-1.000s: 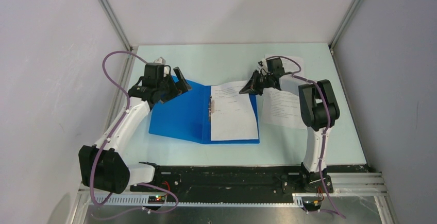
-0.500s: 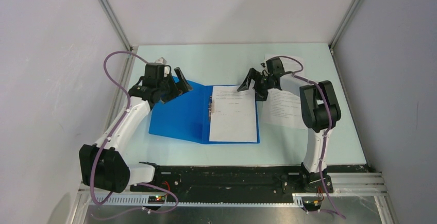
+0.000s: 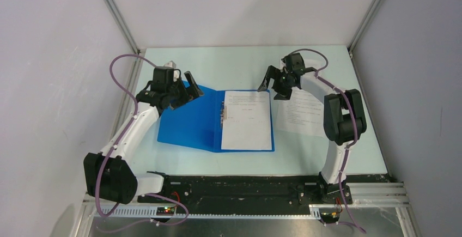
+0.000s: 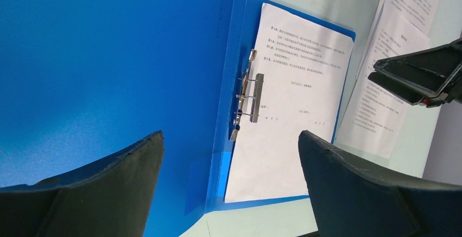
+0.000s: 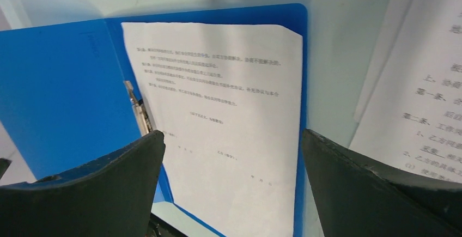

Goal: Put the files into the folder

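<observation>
The folder point(image 3: 188, 120) lies open and flat on the table point(image 3: 229, 62), the insides of both blue covers facing up. We count one sheet point(image 3: 247, 120) in it, resting on the right cover beside the metal clip point(image 4: 248, 101) at the spine. Only the wrist views make that clip and the print plain. Just right of the folder, on the table, lie the loose files point(image 3: 302, 114); the left wrist view shows two, overlapping. The left pincer point(image 3: 186, 92) hangs released over the left cover's far corner. The right pincer point(image 3: 275, 86), also released, grasps nothing above the sheet's far right corner.
</observation>
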